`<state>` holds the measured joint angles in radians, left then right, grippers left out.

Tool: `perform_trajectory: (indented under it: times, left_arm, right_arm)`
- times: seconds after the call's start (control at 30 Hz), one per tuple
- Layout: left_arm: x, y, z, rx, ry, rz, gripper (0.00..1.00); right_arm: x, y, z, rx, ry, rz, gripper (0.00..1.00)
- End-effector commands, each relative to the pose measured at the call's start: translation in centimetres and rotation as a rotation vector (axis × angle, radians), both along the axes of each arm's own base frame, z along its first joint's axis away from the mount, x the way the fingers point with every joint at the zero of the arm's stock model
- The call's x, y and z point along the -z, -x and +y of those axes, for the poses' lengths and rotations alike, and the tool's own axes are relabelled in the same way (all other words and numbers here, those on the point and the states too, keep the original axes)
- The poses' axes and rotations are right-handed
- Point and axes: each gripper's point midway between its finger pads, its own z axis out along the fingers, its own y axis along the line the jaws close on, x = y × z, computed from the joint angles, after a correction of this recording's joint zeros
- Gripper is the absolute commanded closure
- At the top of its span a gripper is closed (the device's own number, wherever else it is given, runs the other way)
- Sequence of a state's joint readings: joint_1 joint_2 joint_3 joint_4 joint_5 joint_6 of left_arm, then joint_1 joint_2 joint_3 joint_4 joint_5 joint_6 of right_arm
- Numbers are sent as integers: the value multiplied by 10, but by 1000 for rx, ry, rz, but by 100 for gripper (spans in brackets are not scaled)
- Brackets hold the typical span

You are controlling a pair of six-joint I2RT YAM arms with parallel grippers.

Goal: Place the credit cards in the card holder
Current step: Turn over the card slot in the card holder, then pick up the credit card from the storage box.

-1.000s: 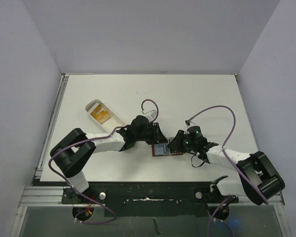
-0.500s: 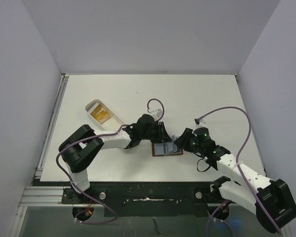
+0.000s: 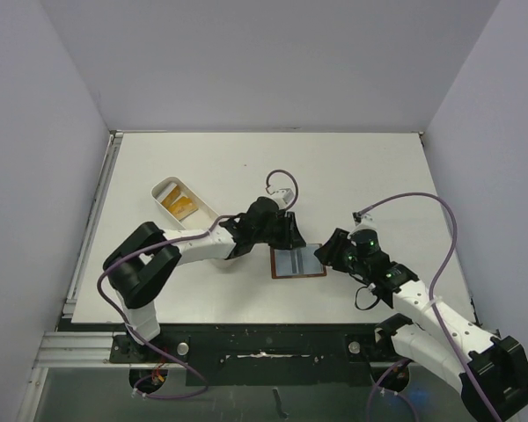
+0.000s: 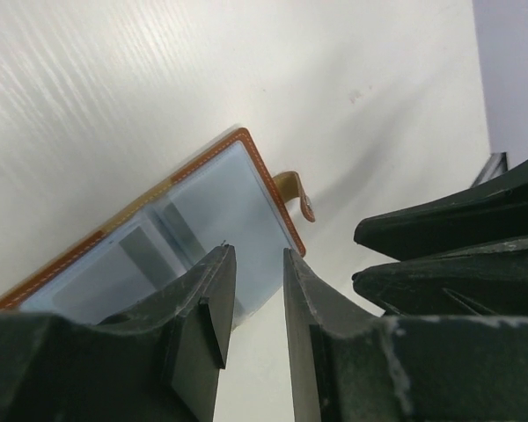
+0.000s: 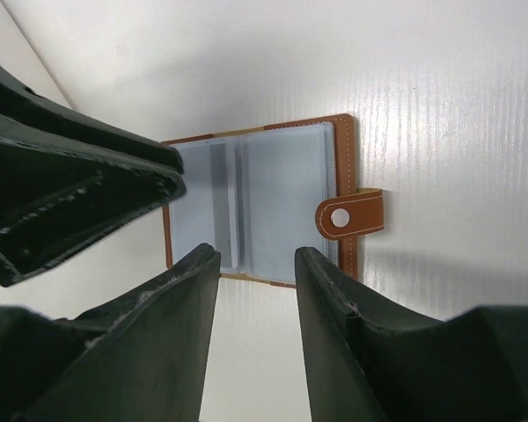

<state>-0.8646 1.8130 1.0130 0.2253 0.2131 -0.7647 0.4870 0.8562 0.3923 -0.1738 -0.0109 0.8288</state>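
Reddish-brown leather card holder [image 3: 297, 262] lies open, centre frame. Left gripper [image 4: 255, 257] narrowly apart, right gripper [image 5: 255, 255] wider, both empty. Pin its edge before inserting.

bright, even light from above, soft shadows, wrist views blurred up close.

I'm looking at a white table [image 3: 361, 167] that fills the middle of the frame; up close its surface is faintly ribbed. The card holder [image 3: 297, 263] lies open and flat on it, just right of and below centre. A long white tray [image 3: 208, 209] rests on it left of centre, angled toward the upper left.
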Motion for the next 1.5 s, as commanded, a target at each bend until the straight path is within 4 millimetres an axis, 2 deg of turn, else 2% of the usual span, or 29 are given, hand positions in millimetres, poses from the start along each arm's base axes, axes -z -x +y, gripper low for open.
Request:
perform_trajectory:
  times: [0.0, 0.1, 0.2, 0.47, 0.57, 0.7, 0.87, 1.03, 1.47]
  left_arm:
    - [-61, -33, 19, -35, -42, -202, 71]
    - [-72, -51, 48, -73, -146, -263, 70]
    - [-81, -74, 93, -133, -298, -325, 69]
    - [-123, -121, 232, -349, -687, -509, 68]
    - [-124, -132, 273, -378, -832, -540, 67]
    - [-109, -148, 320, -416, -972, -512, 63]
    - [-92, -166, 349, -441, -1070, -505, 63]
    - [-75, -182, 365, -424, -1101, -510, 62]
    - [-32, -201, 380, -345, -1211, -480, 60]
  right_arm:
    - [-22, -11, 10, -29, -20, -68, 59]
    - [-22, -12, 12, -44, -17, -70, 58]
    - [-25, -13, 14, -58, -16, -79, 58]
    - [-31, -12, 17, -88, -28, -111, 57]
    - [-34, -14, 17, -91, -25, -123, 56]
    - [-37, -18, 22, -110, -25, -132, 56]
    - [-42, -25, 27, -133, -17, -133, 56]
    - [-44, -27, 27, -135, -19, -138, 56]
    - [-43, -24, 22, -123, -24, -139, 56]
